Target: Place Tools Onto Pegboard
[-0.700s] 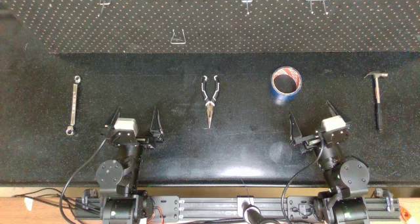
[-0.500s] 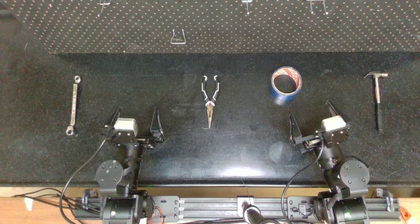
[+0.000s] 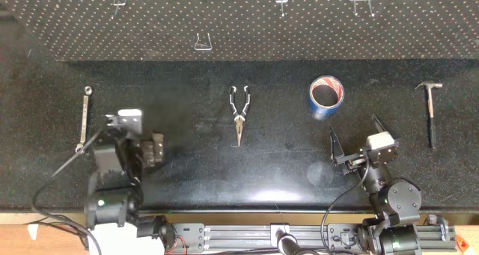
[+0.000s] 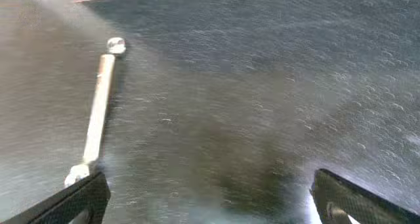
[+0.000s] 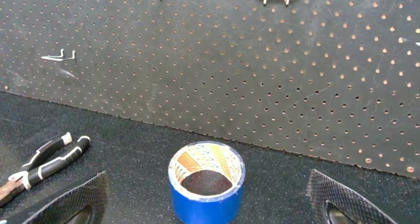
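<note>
Far left of the pliers [image 3: 239, 114], wrench [image 3: 83, 120]: flat on the table [image 3: 284, 165], well apart from them.
Left gripper [image 4: 209, 184]: between wrench and pliers, fingers spread wide, well above the table.
Pliers: flat, nose pointing away from the pegboard [image 3: 239, 23].
Tape roll [image 3: 326, 95]: right of the pliers, slightly nearer the pegboard.
Right gripper [image 3: 353, 128]: right of the pliers, fingers apart, holding nothing.
Hammer [image 3: 430, 114]: farthest right of the pliers.

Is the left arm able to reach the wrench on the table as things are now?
Probably yes. The left gripper is open close to the wrench, which lies flat with only bare tabletop between them. The pliers lie well off to the side.
</note>
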Motion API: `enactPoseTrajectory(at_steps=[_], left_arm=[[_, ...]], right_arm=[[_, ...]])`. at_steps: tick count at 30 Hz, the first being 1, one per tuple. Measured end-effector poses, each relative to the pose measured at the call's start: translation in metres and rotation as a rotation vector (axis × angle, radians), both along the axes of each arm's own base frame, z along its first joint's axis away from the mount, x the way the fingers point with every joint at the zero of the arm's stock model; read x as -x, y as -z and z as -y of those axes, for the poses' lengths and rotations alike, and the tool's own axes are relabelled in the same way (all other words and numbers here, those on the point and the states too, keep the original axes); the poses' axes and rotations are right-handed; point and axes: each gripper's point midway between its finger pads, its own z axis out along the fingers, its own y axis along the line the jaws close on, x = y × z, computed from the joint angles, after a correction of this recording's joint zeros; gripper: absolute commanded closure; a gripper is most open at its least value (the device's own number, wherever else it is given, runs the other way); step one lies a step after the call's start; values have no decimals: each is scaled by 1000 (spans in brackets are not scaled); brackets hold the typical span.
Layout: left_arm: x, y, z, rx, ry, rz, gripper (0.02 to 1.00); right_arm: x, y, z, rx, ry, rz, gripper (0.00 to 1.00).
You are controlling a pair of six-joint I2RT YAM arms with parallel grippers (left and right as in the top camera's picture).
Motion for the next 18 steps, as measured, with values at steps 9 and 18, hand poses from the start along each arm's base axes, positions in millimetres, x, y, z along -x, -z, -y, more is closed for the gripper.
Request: enactPoseTrajectory(at_steps=[9, 18], left_arm=[[60, -3, -106, -12, -357, -302, 23], [67, 19, -173, 159, -461, -308, 23]], right_arm=[[0, 0, 0, 0, 0, 1, 23], [0, 0, 0, 0, 0, 1, 23]])
